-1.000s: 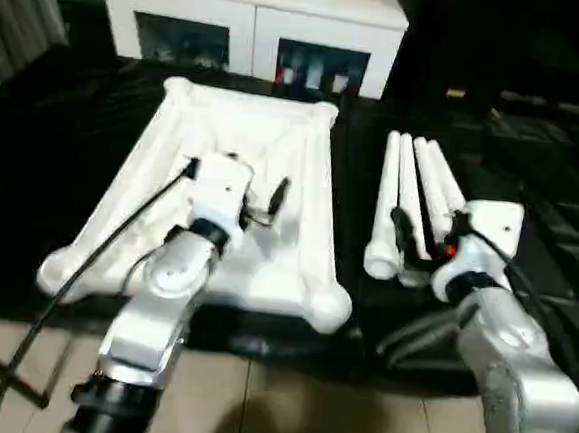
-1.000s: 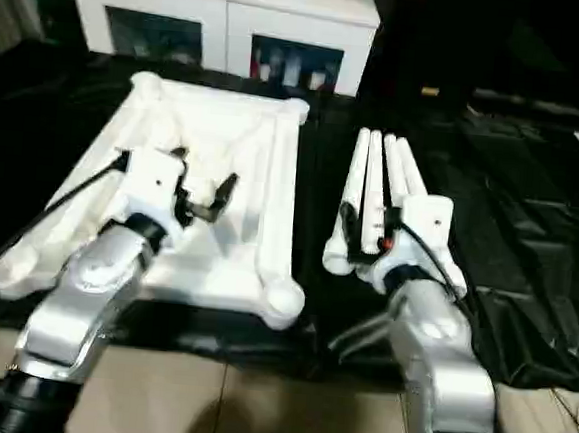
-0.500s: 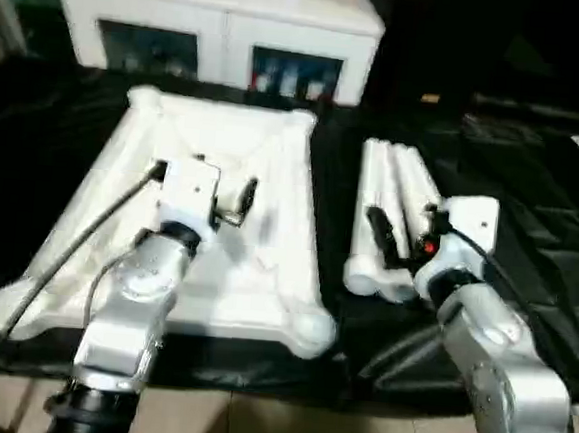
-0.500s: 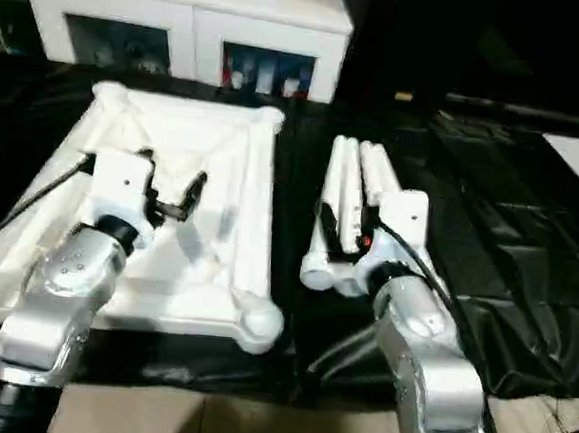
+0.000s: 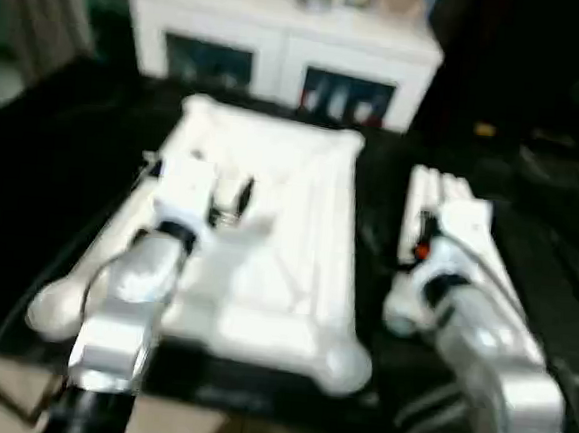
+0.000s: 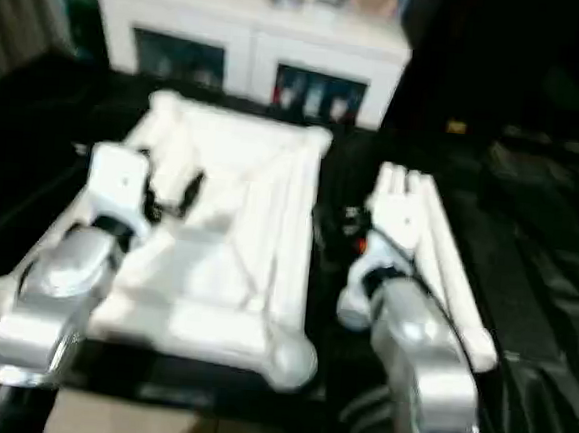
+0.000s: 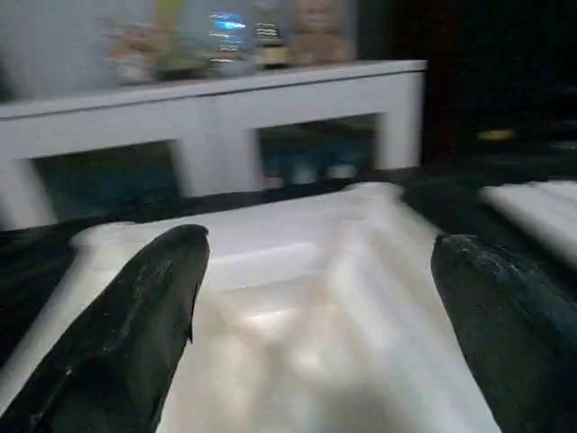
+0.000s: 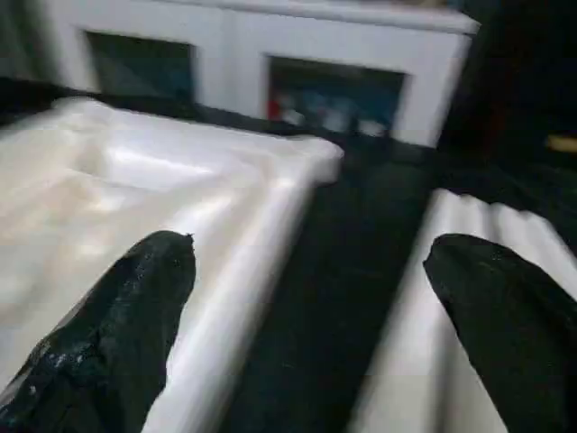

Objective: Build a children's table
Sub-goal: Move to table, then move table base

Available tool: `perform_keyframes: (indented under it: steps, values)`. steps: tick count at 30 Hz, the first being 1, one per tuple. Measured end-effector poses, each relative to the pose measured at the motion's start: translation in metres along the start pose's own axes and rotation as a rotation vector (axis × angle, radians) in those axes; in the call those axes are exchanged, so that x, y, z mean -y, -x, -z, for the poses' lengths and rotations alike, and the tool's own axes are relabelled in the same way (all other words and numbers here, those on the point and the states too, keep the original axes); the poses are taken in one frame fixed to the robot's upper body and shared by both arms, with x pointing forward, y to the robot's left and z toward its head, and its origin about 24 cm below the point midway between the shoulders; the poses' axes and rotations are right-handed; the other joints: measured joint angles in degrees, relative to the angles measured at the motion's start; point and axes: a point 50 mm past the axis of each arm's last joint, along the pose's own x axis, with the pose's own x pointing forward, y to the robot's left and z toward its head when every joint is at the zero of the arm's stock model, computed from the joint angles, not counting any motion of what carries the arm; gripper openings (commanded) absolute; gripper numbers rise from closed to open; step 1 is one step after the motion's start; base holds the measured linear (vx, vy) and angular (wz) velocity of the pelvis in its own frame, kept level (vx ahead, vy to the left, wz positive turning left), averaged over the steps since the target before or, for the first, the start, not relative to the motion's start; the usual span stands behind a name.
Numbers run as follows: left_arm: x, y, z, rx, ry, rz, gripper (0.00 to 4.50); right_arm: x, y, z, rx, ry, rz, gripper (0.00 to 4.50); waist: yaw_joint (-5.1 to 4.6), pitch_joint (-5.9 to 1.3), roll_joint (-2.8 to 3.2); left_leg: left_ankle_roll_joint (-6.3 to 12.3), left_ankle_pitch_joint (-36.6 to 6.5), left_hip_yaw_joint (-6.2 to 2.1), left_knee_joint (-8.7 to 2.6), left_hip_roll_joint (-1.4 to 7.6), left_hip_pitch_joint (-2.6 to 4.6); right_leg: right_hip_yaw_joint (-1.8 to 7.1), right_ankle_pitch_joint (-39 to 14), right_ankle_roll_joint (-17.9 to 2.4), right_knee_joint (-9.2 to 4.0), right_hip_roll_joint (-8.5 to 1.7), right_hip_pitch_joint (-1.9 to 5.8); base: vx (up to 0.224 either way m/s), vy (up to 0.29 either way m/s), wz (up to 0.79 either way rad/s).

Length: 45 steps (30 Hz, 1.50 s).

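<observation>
I am at the very start of building the children's table: nothing is joined yet. The white ribbed plastic table top (image 5: 269, 225) with rounded corner sockets lies underside up on the black-sheeted work table (image 5: 44, 147), and the bundle of long round white tube legs (image 6: 427, 247) lies side by side just to its right, apart from it. Behind both stands a white cabinet with glass doors (image 5: 282, 50).

The step in hand, as I judge it, is reaching for the first leg. My next move calls for bringing my right gripper (image 8: 306, 316) down over one tube, closing around it away from its end, lifting it clear of the others and standing it into a corner socket, while my left steadies the top so that it does not slide on the sheet.

My left gripper (image 7: 315, 316) hangs over the left middle of the table top, both black fingers (image 7: 135, 316) spread wide with nothing between them. My right gripper hovers over the dark gap between the top's right edge and the legs, also spread wide and holding nothing. Both silver forearms (image 5: 133, 294) reach forward, wrists held nearly level over the work
</observation>
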Motion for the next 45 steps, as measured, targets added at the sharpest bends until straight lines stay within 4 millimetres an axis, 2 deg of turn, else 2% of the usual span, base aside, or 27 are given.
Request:
perform_keyframes:
  steps: [1, 2, 4, 5, 6, 8, 10, 11, 13, 16, 18, 22, 23, 25, 28, 32, 35, 42, 45]
  values:
    - [0.004, 0.0, -0.001, 0.005, 0.005, 0.033, 4.42, 0.004, 0.001, 0.0, -0.008, 0.011, 0.015, 4.5, 0.5, -0.11, 0.43, -0.55, 0.42, -0.26, -0.19, 0.26, -0.29, 0.01, -0.02, -0.33, 0.0, 0.18, 0.05, 0.107, 0.0, -0.08]
    - [0.005, 0.0, -0.002, 0.013, 0.007, 0.065, 4.42, 0.006, 0.001, 0.0, -0.017, 0.021, 0.019, 4.5, 0.58, -0.27, 0.77, -2.57, 1.43, -0.21, -0.54, 0.75, -0.85, -0.06, -0.13, -0.38, 0.06, 0.43, -0.09, 0.083, 0.012, -0.02]
    - [0.004, 0.002, -0.002, 0.012, -0.001, 0.135, 4.42, 0.006, 0.003, -0.002, -0.021, 0.062, -0.029, 4.5, 0.49, -0.35, 0.63, -2.9, 1.58, -0.11, -0.5, 0.67, -1.33, 0.22, 0.13, -0.26, 0.02, 0.45, -1.01, 0.091, 0.02, 0.0]
    - [0.003, 0.004, -0.001, 0.006, -0.01, 0.167, 4.42, 0.006, 0.006, -0.002, -0.023, 0.081, -0.071, 4.5, 0.55, -0.34, 0.63, -2.91, 1.58, -0.24, -0.24, 0.62, -2.08, 0.27, 0.41, 0.18, 0.0, 0.47, -1.53, 0.083, 0.036, 0.03]
    - [0.002, 0.005, 0.0, 0.004, -0.016, 0.202, 4.42, 0.008, 0.009, -0.002, -0.033, 0.108, -0.114, 4.5, 0.76, -0.34, 0.62, -2.9, 1.58, -0.27, -0.13, 0.57, -2.46, 0.38, 0.48, 0.29, -0.01, 0.46, -1.82, 0.083, 0.036, 0.03]
    - [0.001, 0.01, 0.002, -0.007, -0.043, 0.306, 4.42, 0.013, 0.021, 0.001, -0.066, 0.164, -0.234, 4.5, 0.88, -0.27, 0.67, -2.91, 1.6, -0.24, -0.03, 0.58, -2.76, 0.44, 0.54, 0.39, -0.14, 0.44, -1.96, 0.0, 0.0, 0.0]
    - [0.0, 0.014, 0.003, -0.027, -0.066, 0.4, 4.42, 0.015, 0.029, 0.001, -0.088, 0.184, -0.318, 4.5, 0.63, -0.22, 0.68, -2.98, 1.65, -0.11, -0.07, 0.69, -2.67, 0.5, 0.53, 0.1, -0.16, 0.43, -1.9, 0.0, 0.0, 0.0]
    - [0.003, 0.016, 0.005, -0.039, -0.079, 0.48, 4.42, 0.017, 0.033, 0.0, -0.098, 0.197, -0.37, 4.5, 0.52, -0.03, 0.87, -2.78, 1.54, 0.01, -0.12, 0.8, -2.54, 0.49, 0.63, -0.08, -0.17, 0.43, -1.81, -0.061, -0.013, -0.01]
    - [0.007, 0.02, 0.007, -0.057, -0.086, 0.572, 4.42, 0.018, 0.036, -0.002, -0.101, 0.209, -0.415, 4.5, 0.1, 0.31, 1.04, -3.02, 1.74, 0.61, -0.23, 1.26, -2.2, 0.47, 0.87, -0.45, -0.15, 0.43, -1.59, -0.067, -0.016, 0.0]
    - [0.019, 0.03, 0.008, -0.084, -0.1, 0.799, 4.42, 0.02, 0.044, -0.001, -0.142, 0.234, -0.532, 4.5, -0.21, 0.71, 1.18, -3.34, 1.88, 1.58, -0.39, 1.99, -1.74, 0.32, 1.03, -0.71, -0.15, 0.43, -1.2, -0.078, -0.024, 0.04]
    - [0.02, 0.039, 0.01, -0.136, -0.144, 0.931, 4.42, 0.022, 0.05, -0.003, -0.173, 0.266, -0.618, 4.5, -0.47, 1.05, 1.38, -3.46, 1.96, 1.7, -0.57, 2.05, -1.8, 0.3, 1.03, -0.66, -0.15, 0.43, -1.19, -0.066, -0.024, 0.04]
    - [0.019, 0.054, 0.022, -0.282, -0.197, 1.109, 4.42, 0.023, 0.061, -0.005, -0.224, 0.296, -0.749, 4.5, -0.73, 1.15, 1.45, -3.81, 2.39, 1.71, -1.02, 2.16, -1.78, 0.13, 1.05, -0.62, -0.15, 0.43, -1.26, -0.015, -0.005, 0.01]
    - [0.02, 0.056, 0.025, -0.307, -0.191, 1.137, 4.16, 0.022, 0.063, -0.005, -0.237, 0.302, -0.781, 4.5, -0.76, 1.18, 1.44, -3.8, 2.47, 1.72, -1.14, 2.18, -1.82, 0.11, 1.05, -0.62, -0.15, 0.43, -1.32, 0.0, 0.0, 0.0]
    - [0.022, 0.059, 0.029, -0.347, -0.192, 1.164, 4.16, 0.019, 0.067, -0.006, -0.249, 0.316, -0.825, 4.5, -0.74, 1.22, 1.37, -3.84, 2.5, 1.85, -1.25, 2.28, -1.85, 0.09, 1.13, -0.64, -0.15, 0.43, -1.37, 0.0, 0.0, 0.0]
    - [0.021, 0.059, 0.032, -0.374, -0.224, 1.149, 3.83, 0.015, 0.07, -0.004, -0.281, 0.331, -0.879, 4.5, -0.83, 1.24, 1.34, -3.89, 2.55, 1.98, -1.3, 2.44, -1.99, 0.0, 1.17, -0.62, -0.15, 0.46, -1.48, 0.0, 0.0, 0.0]
    - [0.017, 0.056, 0.038, -0.394, -0.234, 1.14, 3.62, 0.012, 0.074, 0.0, -0.316, 0.352, -0.922, 4.5, -0.83, 1.25, 1.36, -3.87, 2.6, 2.03, -1.31, 2.45, -2.15, 0.01, 1.14, -0.8, -0.19, 0.46, -1.74, 0.0, 0.0, 0.0]
    - [0.015, 0.055, 0.043, -0.424, -0.239, 1.149, 3.29, 0.009, 0.077, 0.004, -0.337, 0.346, -0.945, 4.5, -0.85, 1.27, 1.36, -3.33, 3.1, 2.09, -1.32, 2.47, -2.37, 0.0, 1.09, -0.86, -0.29, 0.46, -1.99, 0.0, 0.0, 0.0]
    - [0.012, 0.05, 0.039, -0.435, -0.273, 1.165, 2.88, 0.002, 0.08, 0.011, -0.345, 0.357, -0.994, 4.5, -0.82, 1.45, 1.29, -3.52, 2.93, 2.18, -1.42, 2.49, -2.39, 0.02, 1.09, -0.87, -0.48, 0.45, -1.98, 0.0, 0.0, 0.0]
    - [0.008, 0.045, 0.042, -0.457, -0.27, 1.165, 2.65, -0.003, 0.081, 0.015, -0.352, 0.358, -1.014, 4.5, -0.82, 1.84, 0.83, -3.62, 2.91, 2.23, -1.54, 2.55, -2.3, -0.01, 1.1, -0.88, -0.42, 0.45, -1.98, 0.0, 0.0, 0.0]
